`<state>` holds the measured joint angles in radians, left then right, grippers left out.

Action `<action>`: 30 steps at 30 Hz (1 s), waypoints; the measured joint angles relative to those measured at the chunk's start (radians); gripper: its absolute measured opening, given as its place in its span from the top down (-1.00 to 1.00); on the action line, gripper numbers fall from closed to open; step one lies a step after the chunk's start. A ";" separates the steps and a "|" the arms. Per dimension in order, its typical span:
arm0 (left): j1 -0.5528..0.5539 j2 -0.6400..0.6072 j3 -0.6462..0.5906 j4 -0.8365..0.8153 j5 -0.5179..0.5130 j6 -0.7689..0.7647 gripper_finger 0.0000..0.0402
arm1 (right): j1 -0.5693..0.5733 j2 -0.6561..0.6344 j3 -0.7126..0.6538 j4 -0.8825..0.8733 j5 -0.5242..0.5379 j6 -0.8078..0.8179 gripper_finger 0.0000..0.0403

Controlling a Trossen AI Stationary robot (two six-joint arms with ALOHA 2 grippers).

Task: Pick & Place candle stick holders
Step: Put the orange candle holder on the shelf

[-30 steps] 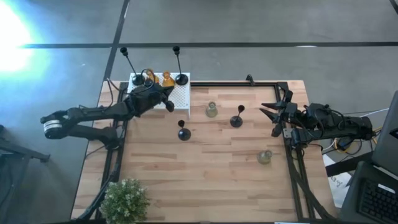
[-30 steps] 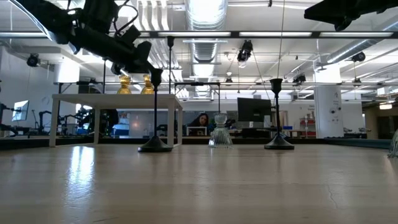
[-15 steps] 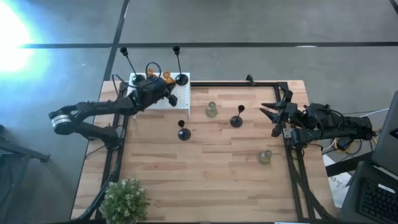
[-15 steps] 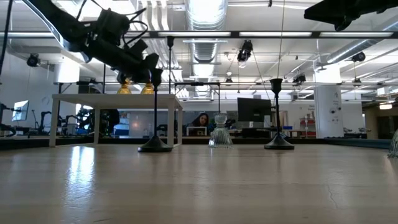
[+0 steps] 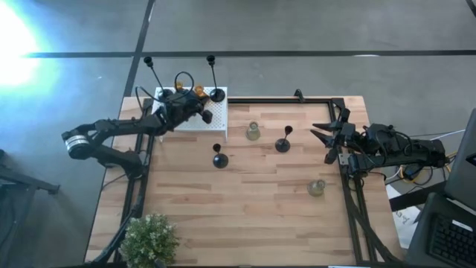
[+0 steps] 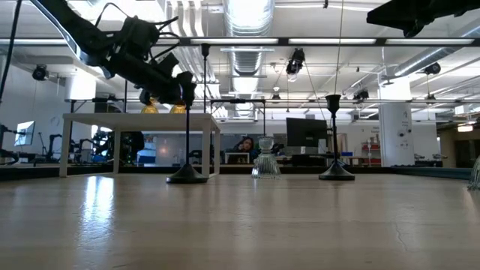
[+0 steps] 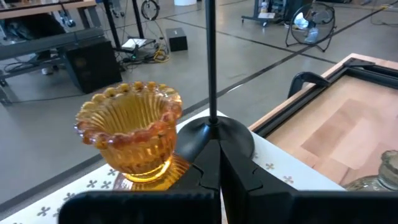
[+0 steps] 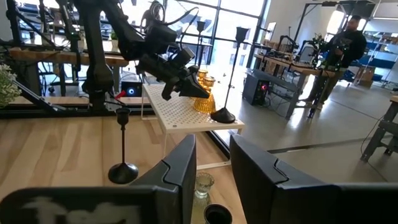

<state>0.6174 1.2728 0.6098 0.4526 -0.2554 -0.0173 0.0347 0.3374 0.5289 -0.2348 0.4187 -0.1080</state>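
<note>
Closed, empty left gripper hovers over the white perforated box, just beside an amber holder and a black holder standing there. Right gripper, fingers parted around nothing, waits at the table's right edge.

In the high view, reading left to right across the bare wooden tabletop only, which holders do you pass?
Black holder → pale green glass holder → second black holder → second pale green glass holder, the one nearest the right gripper's side.
</note>
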 joint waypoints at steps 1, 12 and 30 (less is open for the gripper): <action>0.003 0.000 0.000 0.000 0.000 0.002 1.00 | 0.000 0.000 0.000 0.000 0.000 0.000 0.56; 0.044 -0.001 -0.001 0.001 -0.001 0.024 1.00 | 0.000 0.000 0.000 0.000 0.000 0.000 0.57; 0.045 -0.002 0.009 0.064 0.138 -0.050 1.00 | 0.000 0.000 0.000 0.000 0.000 0.000 0.54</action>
<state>0.6620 1.2709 0.6190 0.5163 -0.1176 -0.0674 0.0347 0.3370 0.5289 -0.2348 0.4187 -0.1078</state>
